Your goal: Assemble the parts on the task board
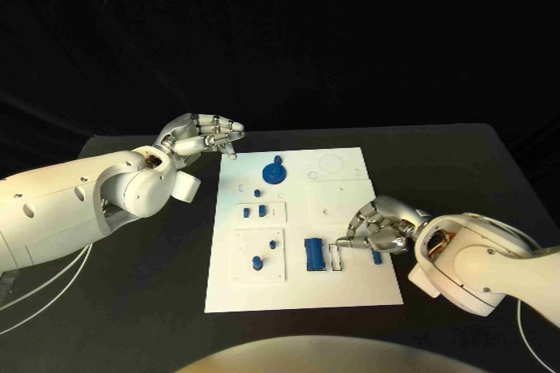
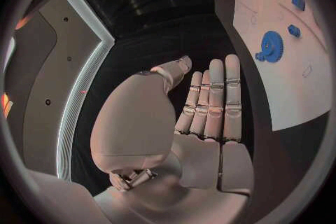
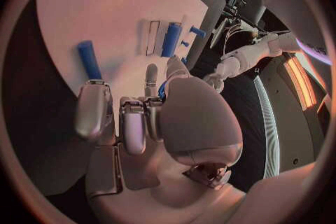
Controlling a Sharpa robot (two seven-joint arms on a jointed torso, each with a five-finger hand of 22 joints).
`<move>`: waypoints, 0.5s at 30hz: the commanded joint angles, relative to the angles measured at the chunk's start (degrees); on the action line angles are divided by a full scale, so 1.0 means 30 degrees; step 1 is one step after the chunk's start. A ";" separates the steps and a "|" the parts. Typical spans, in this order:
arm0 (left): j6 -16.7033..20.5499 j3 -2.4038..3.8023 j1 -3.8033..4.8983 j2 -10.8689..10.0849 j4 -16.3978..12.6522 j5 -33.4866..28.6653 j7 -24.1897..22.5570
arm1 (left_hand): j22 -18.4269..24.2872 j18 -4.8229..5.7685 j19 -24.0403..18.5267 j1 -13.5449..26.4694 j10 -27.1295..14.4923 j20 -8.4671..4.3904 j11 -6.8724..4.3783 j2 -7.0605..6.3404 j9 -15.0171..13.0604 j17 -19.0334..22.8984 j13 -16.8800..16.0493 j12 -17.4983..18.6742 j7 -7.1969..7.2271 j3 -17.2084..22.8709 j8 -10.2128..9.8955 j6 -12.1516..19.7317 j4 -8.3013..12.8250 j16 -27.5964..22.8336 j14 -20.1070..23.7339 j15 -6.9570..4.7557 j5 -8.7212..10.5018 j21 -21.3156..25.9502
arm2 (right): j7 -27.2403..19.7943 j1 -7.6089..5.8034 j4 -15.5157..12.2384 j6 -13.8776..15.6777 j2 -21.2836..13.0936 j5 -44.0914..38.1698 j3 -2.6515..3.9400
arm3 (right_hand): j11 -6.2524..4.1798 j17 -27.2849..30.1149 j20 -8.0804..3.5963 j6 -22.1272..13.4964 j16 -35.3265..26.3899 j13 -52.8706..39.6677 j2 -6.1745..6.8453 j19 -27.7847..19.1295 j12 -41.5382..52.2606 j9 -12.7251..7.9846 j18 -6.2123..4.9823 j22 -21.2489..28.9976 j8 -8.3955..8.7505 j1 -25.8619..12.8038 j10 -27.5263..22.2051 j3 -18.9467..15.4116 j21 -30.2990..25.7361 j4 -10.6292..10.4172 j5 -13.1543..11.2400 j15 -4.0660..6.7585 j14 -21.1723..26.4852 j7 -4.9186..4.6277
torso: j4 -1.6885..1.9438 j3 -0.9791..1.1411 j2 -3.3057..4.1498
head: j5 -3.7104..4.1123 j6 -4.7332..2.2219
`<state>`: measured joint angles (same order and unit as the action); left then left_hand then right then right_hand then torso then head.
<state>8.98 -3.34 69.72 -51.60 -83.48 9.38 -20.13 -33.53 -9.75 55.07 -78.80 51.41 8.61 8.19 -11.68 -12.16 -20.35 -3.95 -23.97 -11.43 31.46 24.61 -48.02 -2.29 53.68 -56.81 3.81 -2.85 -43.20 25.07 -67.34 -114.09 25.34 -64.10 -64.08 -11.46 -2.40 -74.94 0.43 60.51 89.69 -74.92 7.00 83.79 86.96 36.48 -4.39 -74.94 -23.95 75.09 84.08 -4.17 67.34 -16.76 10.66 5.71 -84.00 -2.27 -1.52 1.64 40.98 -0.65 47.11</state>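
Closest to me is the right hand [image 1: 375, 227], well above the near right part of the white board [image 1: 350, 292], its fingers curled together. In the right wrist view a scrap of blue [image 3: 162, 89] shows between thumb and fingers, but I judge the hand is empty and the blue is a part lying on the board behind, though I cannot make out which one. Below the hand on the board lie a long blue bar [image 1: 314, 255], an empty pale slot [image 1: 336, 258] next to that bar, and a short blue rod [image 1: 377, 257] by the hand's heel.

Further up the board a blue gear [image 1: 273, 175] sits with a small knob beside it. Two little blue blocks [image 1: 255, 211] rest mid-board, and two blue pegs [image 1: 258, 263] stand in the near left panel.

The left hand [image 1: 205, 135] hangs off the board's far left corner, over the black table [image 1: 490, 154]. Its fingers are straight and close together in the left wrist view, with nothing in them.

The job looks partway done to me: the pegs seem seated, but several outlines on the far right of the board are bare, and the bar and rod look loose.
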 commanded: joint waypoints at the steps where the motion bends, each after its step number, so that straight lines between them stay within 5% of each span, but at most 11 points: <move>1: -0.0266 0.0010 0.0007 0.0024 -0.0018 0.0029 -0.0126 | 0.0019 -0.0252 0.0020 0.0017 -0.0126 0.0129 -0.0009 0.0234 -0.0031 -0.0021 -0.0029 -0.0073 0.0014 -0.0068 0.0114 0.0129 0.0000 -0.0064 0.0044 0.0024 -0.0035 0.0092 | -0.1362 -0.0199 -0.0188 0.0148 -0.0594 -0.0104 -0.0018 | 0.0200 -0.4668 0.0172 -0.0164 -0.0014 -0.4357 0.0007 -0.0021 -0.0053 -0.0103 0.0036 -0.1932 0.0253 0.0404 0.1623 0.0042 -0.0091 0.0067 -0.0018 -0.0162 -0.1928 -0.0059 | 0.0010 -0.0011 0.0017 | 0.0089 -0.0013; 8: -0.0287 0.0010 0.0007 0.0050 -0.0033 0.0029 -0.0126 | 0.0019 -0.0252 0.0020 0.0017 -0.0126 0.0129 -0.0009 0.0234 -0.0031 -0.0021 -0.0029 -0.0073 0.0014 -0.0068 0.0114 0.0129 0.0000 -0.0064 0.0044 0.0024 -0.0035 0.0092 | -0.0995 -0.0305 -0.0214 -0.0532 -0.1672 -0.1548 -0.0038 | 0.0318 -0.4629 0.0276 -0.0198 -0.0028 -0.4354 -0.0053 -0.0011 -0.0070 -0.0352 0.0039 -0.1978 0.0809 0.1294 0.1615 0.0327 -0.0086 0.0066 0.0014 -0.0266 -0.1920 -0.0191 | -0.0009 -0.0004 0.0025 | 0.0182 -0.0052; 15: -0.0307 0.0009 0.0007 0.0049 -0.0041 0.0029 -0.0121 | 0.0019 -0.0252 0.0020 0.0017 -0.0126 0.0129 -0.0009 0.0234 -0.0031 -0.0021 -0.0029 -0.0073 0.0014 -0.0068 0.0114 0.0129 0.0000 -0.0064 0.0044 0.0024 -0.0035 0.0092 | 0.0180 0.0230 -0.0136 -0.1180 -0.2215 -0.3787 -0.0072 | 0.0359 -0.4536 0.0304 -0.0102 -0.0060 -0.4297 0.0052 -0.0020 -0.0166 -0.0403 0.0036 -0.1977 0.0909 0.1144 0.1582 0.0293 -0.0120 -0.0001 -0.0014 -0.0298 -0.1901 -0.0233 | 0.0011 -0.0013 0.0014 | 0.0294 -0.0068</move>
<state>8.95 -3.35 69.72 -51.54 -83.47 9.39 -20.13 -33.54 -9.75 55.07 -78.80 51.41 8.61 8.19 -11.68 -12.16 -20.34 -3.95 -23.97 -11.44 31.47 24.61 -48.02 -2.29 53.68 -56.81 3.80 -2.85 -43.20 23.55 -66.86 -114.50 24.10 -70.64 -69.82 -11.64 -1.72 -74.93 0.85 60.15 89.69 -74.91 6.94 83.79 86.69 35.32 -4.39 -74.93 -21.43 78.43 83.93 -3.43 67.11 -16.66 10.65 5.22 -83.92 -2.66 -1.53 1.61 41.03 0.10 46.90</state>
